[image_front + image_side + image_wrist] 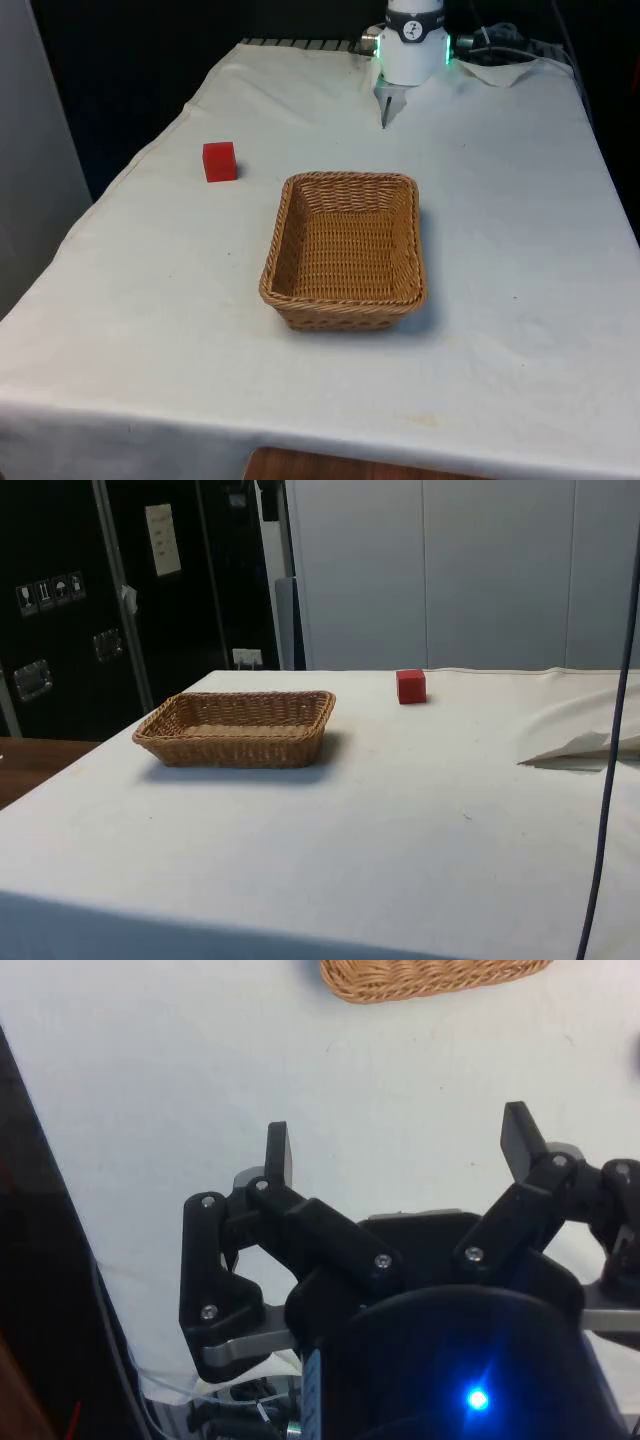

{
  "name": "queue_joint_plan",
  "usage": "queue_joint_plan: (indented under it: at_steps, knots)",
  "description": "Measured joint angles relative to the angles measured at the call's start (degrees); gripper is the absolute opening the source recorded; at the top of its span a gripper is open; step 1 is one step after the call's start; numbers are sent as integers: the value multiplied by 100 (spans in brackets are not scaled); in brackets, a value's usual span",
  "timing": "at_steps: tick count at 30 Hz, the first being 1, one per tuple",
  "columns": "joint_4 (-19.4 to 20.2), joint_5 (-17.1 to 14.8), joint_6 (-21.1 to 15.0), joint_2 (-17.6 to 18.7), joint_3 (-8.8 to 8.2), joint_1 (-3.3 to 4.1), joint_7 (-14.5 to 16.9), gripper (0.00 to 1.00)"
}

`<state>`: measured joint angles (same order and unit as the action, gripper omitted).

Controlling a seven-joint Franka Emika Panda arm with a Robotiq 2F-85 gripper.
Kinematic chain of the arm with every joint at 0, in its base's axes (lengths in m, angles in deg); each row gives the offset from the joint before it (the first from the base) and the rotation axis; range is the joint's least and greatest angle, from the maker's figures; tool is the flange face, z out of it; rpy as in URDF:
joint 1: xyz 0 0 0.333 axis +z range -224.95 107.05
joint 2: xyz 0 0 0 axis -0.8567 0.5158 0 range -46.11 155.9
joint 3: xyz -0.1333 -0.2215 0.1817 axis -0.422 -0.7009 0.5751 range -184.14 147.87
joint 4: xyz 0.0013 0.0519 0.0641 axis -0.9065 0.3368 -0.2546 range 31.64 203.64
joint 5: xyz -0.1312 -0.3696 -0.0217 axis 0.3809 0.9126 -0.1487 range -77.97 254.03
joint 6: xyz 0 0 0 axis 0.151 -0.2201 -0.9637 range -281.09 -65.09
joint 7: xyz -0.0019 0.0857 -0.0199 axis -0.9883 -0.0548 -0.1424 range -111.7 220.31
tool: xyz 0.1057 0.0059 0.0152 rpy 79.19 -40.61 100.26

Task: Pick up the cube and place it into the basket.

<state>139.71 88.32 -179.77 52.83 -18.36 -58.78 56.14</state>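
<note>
A red cube (219, 161) sat on the white tablecloth (500, 230), well apart from a rectangular wicker basket (345, 300) that stood near the table's middle with nothing in it. In the front view the cube lay to the basket's left and a little farther back; in the side view it rested beyond the basket's far end. The black gripper (400, 1145) hung over bare cloth at the far end of the table, its fingers (279, 1152) spread wide and holding nothing, the basket's rim ahead of it.
</note>
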Motion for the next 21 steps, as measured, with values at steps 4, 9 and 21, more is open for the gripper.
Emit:
queue_joint_plan:
  at_steps: [4, 9, 21]
  knots:
    - [92, 17, 0, -17, -23, 0, 11, 100]
    - [298, 63, -40, -120, -69, -6, 40, 100]
    - [905, 246, -223, -458, -264, -11, 132, 100]
